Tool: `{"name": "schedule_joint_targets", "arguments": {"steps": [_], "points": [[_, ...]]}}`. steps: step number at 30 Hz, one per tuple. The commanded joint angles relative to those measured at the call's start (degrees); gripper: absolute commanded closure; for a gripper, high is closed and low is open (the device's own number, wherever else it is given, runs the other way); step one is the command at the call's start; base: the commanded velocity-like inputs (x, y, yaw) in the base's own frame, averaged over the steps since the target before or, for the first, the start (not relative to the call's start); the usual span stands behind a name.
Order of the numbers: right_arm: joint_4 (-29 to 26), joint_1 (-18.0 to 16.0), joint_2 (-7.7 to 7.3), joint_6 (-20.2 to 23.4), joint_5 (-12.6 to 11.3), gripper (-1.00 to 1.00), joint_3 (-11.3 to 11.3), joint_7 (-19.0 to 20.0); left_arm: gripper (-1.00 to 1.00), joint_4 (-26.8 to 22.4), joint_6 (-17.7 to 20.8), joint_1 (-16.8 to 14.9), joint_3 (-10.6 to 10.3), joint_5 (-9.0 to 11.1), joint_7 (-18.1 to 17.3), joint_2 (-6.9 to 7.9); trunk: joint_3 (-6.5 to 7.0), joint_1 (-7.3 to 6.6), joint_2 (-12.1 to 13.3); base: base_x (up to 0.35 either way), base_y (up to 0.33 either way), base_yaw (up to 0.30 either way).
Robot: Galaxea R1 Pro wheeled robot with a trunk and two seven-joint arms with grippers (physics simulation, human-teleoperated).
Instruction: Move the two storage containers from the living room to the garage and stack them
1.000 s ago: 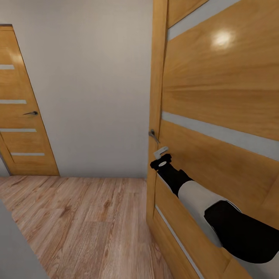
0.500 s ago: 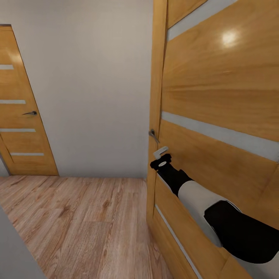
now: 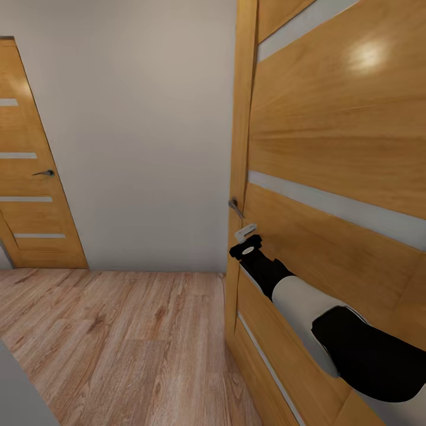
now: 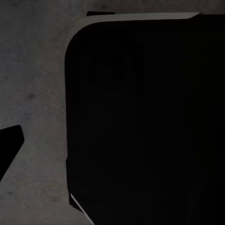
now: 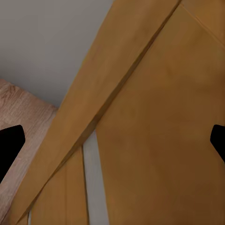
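Observation:
The two storage containers are out of view. I am in a hallway with a light wood plank floor (image 3: 130, 337). My right arm reaches forward along a tall wooden door (image 3: 337, 148), and my right gripper (image 3: 245, 232) hangs just below that door's metal handle (image 3: 235, 207), close to the door's edge. In the right wrist view the gripper (image 5: 112, 145) is open, its black fingertips (image 5: 10, 143) far apart with nothing between them, facing the door panel. In the left wrist view one black fingertip (image 4: 10, 143) shows beside a large black body part (image 4: 140, 122) over a dark grey surface.
A plain white wall (image 3: 142, 136) stands straight ahead. A second wooden door (image 3: 29, 177) with a dark handle (image 3: 44, 173) is shut at the far left. A grey edge (image 3: 15, 390) cuts into the lower left corner. Plank floor lies open between the doors.
The whole head view has shifted slightly: the far door and the grey corner edge slid left. My right arm keeps its place beside the door handle.

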Motion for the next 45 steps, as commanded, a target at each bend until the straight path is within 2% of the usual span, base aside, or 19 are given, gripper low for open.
{"name": "schedule_joint_targets", "arguments": {"steps": [1, 7, 18, 29, 31, 32, 36, 45], "points": [[0.0, 0.0, 0.00, 0.6, 1.0, -1.00, 0.0, -0.3, -1.00, -0.1, -0.1, 0.0, 0.0, 0.1, 0.0, -0.02, -0.05, 0.00, 0.0, 0.003, -0.004, 0.000], [0.0, 0.0, 0.00, 0.6, 0.9, -1.00, 0.0, -0.4, -1.00, 0.0, -0.1, 0.0, 0.1, 0.1, 0.0, -0.03, -0.05, 0.00, 0.0, 0.043, -0.002, 0.000], [0.0, 0.0, 0.00, 0.7, 0.7, -1.00, 0.0, -0.4, -1.00, 0.0, -0.1, 0.0, 0.1, 0.2, 0.0, 0.07, -0.05, 0.00, 0.0, 0.238, 0.000, 0.000], [0.4, 0.0, 0.00, 0.6, 0.6, -1.00, -0.1, -0.4, -1.00, 0.0, -0.1, 0.0, 0.0, 0.2, 0.0, 0.14, -0.05, 0.00, 0.0, 0.022, 0.000, 0.000], [2.3, 0.1, 0.00, 0.5, 0.8, -1.00, -0.1, -0.4, -1.00, 0.0, -0.1, 0.0, 0.0, 0.2, 0.0, 0.14, -0.05, 0.00, 0.0, 0.002, 0.000, 0.000], [4.4, 0.1, 0.00, -1.0, 0.9, -1.00, -0.1, -0.4, -1.00, 0.0, -0.1, 0.0, 0.0, 0.1, 0.0, 0.14, -0.05, 0.00, 0.0, 0.000, 0.000, 0.000], [6.5, 0.1, 0.00, -4.2, 0.6, -1.00, -0.1, -0.4, -1.00, 0.0, -0.1, 0.0, 0.0, 0.1, 0.0, 0.14, -0.05, 0.00, 0.0, 0.000, 0.000, 0.000], [6.6, 0.1, 0.00, -4.5, 0.4, -1.00, -0.2, -0.4, -1.00, 0.0, -0.1, 0.0, 0.0, 0.1, 0.0, 0.14, -0.05, 0.00, 0.0, 0.000, 0.000, 0.000]]}}
